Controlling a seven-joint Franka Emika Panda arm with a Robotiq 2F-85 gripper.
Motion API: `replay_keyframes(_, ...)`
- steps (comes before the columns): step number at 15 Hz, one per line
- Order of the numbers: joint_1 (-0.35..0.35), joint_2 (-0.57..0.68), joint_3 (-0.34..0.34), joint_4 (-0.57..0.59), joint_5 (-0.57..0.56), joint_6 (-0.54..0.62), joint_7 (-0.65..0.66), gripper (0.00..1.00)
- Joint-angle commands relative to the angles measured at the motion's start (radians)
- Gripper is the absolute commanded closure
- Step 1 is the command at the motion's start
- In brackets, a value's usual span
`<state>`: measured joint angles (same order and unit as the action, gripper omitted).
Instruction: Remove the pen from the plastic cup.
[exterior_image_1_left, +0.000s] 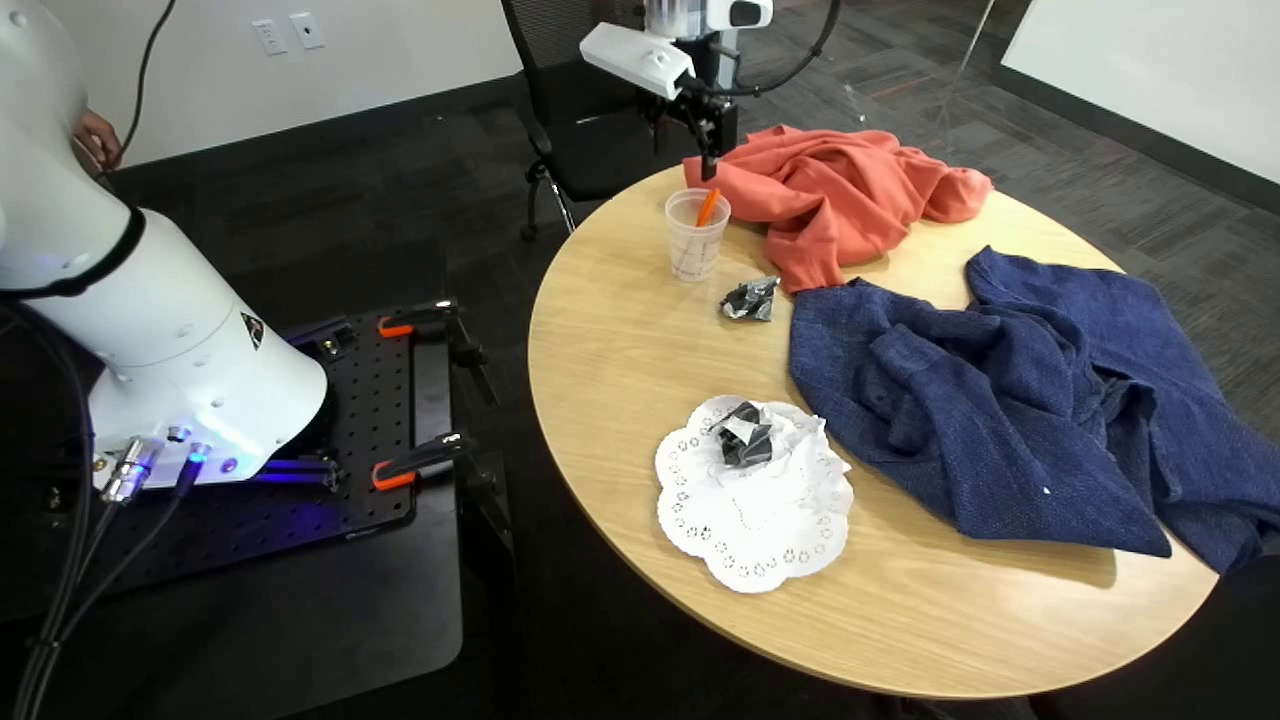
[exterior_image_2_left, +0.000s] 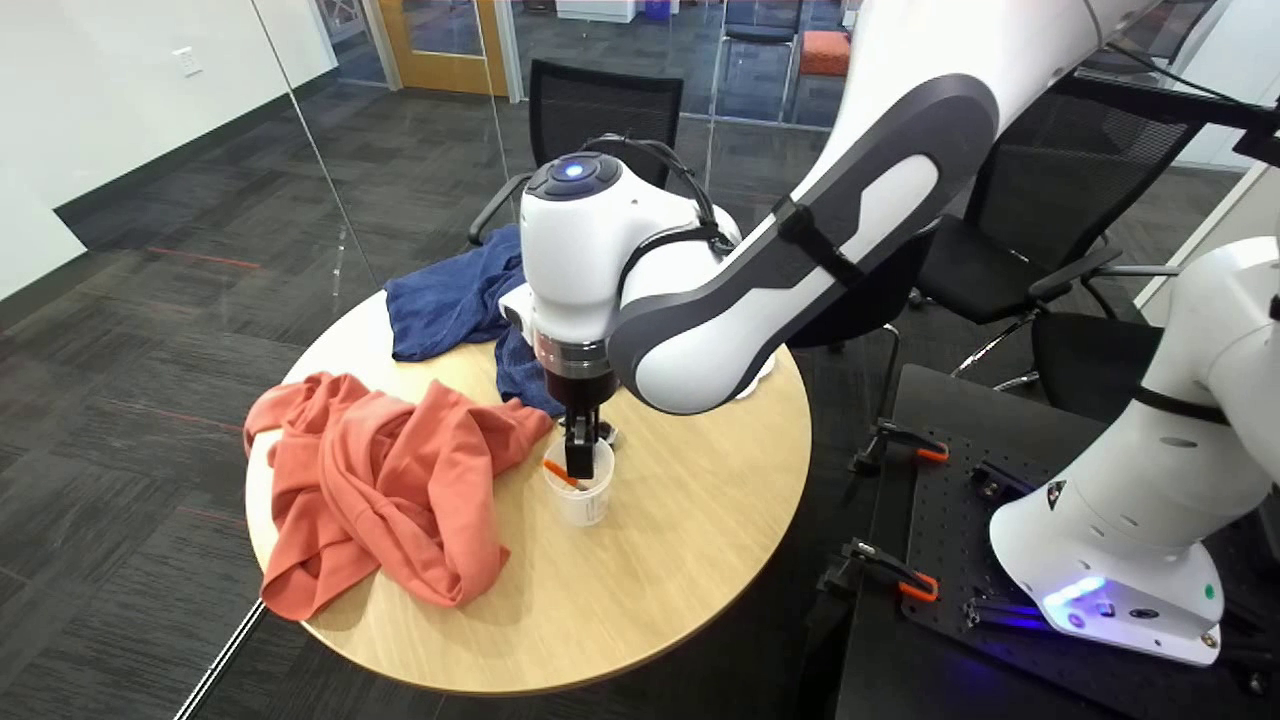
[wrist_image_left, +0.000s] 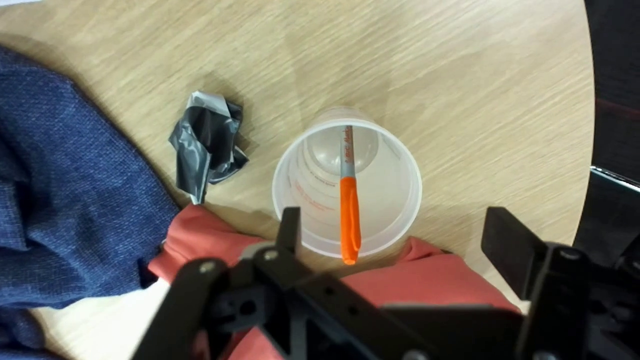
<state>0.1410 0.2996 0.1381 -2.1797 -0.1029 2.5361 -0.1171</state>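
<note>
- As I hold the gripper over the plastic cup, its fingers are spread wide, gripping nothing.
- The pen is inside the cup, leaning, its orange cap crossing the rim toward the bottom of the wrist view; I judge that raised end the one to pinch.
- My fingers stand left and right of the pen, presumably so they can close on its sides. It lies nearer the finger at the left of that frame, so I would centre before lowering.
- In an exterior view the fingertips look just above the cap; I cannot tell the gap.
- The cup seems light: a finger clipping its rim could tip it.
- Red cloth bunches beside the cup, lower centre of the wrist frame; a crumpled scrap and blue cloth take the left.
- Table wood shows upper right, out to the curved edge. I judge that the roomiest side, and straight up the safest way out.
</note>
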Motion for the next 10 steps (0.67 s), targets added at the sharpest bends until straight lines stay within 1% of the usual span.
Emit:
replay_keyframes(1, 0.0, 0.044, 0.001, 0.046, 0.001, 0.016, -0.007, 0.27)
replay_keyframes(3, -0.001, 0.06, -0.001, 0.054, -0.001, 0.043, -0.007, 0.37)
replay_keyframes(6, -0.006, 0.082, -0.004, 0.055, 0.001, 0.095, -0.007, 0.46)
replay_keyframes(7, -0.006, 0.088, -0.005, 0.054, 0.001, 0.109, -0.005, 0.45)
replay_keyframes(8, -0.007, 0.094, -0.008, 0.051, 0.0, 0.125, -0.004, 0.48)
replay_keyframes(10, -0.009, 0.106, -0.011, 0.048, 0.0, 0.146, -0.004, 0.48)
